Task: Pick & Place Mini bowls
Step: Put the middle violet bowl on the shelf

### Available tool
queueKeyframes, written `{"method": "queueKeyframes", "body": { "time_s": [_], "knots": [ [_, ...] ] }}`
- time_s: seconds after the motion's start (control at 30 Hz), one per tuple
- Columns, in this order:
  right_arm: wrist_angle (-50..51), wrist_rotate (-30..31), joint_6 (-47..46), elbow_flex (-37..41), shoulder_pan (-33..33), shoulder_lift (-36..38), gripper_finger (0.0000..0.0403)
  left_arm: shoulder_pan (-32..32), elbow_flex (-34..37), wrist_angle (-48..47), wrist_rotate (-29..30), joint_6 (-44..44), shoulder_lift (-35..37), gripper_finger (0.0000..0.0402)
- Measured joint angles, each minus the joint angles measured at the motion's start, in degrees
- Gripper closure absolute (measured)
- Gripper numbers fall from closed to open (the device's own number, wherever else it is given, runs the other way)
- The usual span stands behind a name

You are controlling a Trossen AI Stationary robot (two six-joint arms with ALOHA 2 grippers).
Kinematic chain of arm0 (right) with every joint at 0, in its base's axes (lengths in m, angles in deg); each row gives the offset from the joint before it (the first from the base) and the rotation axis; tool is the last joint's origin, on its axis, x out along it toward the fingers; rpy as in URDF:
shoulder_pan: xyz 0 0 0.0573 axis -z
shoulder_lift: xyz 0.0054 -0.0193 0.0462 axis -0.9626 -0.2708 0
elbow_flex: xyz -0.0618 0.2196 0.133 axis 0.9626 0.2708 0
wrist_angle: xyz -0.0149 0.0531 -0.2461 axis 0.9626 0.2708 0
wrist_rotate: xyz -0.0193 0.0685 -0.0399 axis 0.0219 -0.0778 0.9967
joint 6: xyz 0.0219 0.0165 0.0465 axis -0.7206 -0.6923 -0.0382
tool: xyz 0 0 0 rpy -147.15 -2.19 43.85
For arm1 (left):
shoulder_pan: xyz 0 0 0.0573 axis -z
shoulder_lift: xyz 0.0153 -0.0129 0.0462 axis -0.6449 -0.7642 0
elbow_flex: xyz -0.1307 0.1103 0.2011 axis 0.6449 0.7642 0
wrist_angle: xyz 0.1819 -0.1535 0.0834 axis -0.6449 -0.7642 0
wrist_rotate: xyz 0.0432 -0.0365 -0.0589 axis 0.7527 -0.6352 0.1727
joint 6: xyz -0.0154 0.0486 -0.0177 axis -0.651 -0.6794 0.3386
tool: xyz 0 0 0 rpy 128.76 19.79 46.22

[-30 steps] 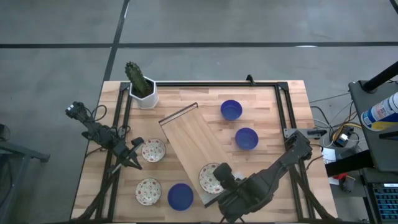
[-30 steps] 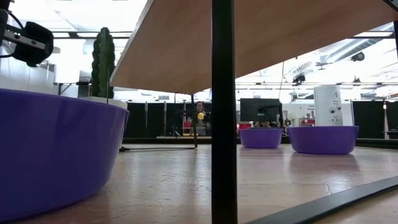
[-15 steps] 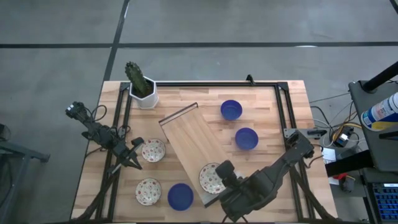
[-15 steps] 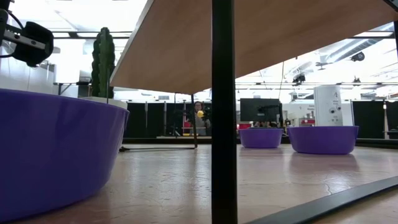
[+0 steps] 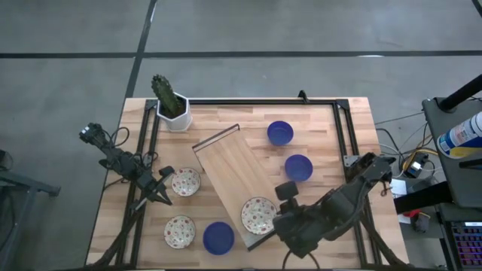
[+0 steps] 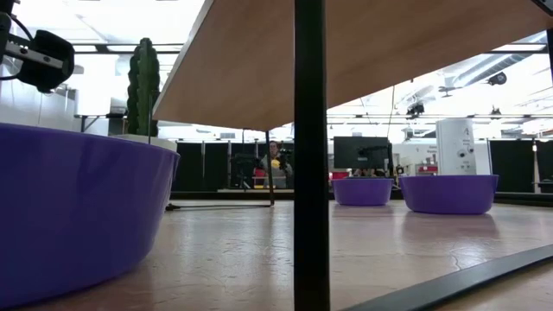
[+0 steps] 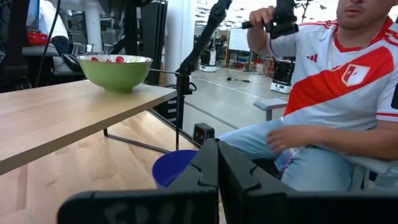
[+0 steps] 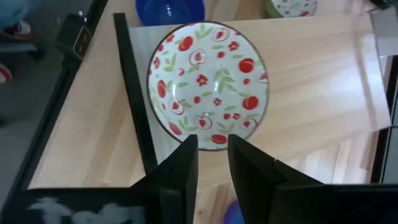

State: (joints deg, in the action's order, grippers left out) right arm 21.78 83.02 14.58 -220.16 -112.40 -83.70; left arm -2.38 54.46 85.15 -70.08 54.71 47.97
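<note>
Change: right hand has drawn back toward the right of the high view; a moment ago it sat over the floral bowl, now just beside its rim.
Right hand state: fingers slightly spread, pinching nothing.
Floral bowl: rests free at lower end of the board.
Meaning: looks like a release, so this placement is probably done.
Left hand: beside another floral bowl, centre left; fingers pressed together, empty.
Remaining: blue bowls on the bench.
</note>
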Motion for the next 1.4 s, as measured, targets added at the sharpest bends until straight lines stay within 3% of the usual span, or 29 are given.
{"method": "queueKeyframes", "body": {
  "time_s": [0.23,0.7,1.13,1.4],
  "knots": [
    [0.0,4.5,-4.3,7.5,0.0,7.8,0.0330,0.0,0.0,0.0,0.0,0.0,0.0,0.0402],
    [-3.0,6.7,-12.7,39.7,2.3,27.1,0.0324,0.0,0.0,0.0,0.0,0.0,0.0,0.0402],
    [-11.5,3.8,-10.8,60.6,7.8,31.9,0.0236,0.0,0.0,0.0,0.0,0.0,0.0,0.0402],
    [-21.6,1.3,-8.4,71.6,8.6,35.0,0.0231,0.0,0.0,0.0,0.0,0.0,0.0,0.0402]
  ]
}}
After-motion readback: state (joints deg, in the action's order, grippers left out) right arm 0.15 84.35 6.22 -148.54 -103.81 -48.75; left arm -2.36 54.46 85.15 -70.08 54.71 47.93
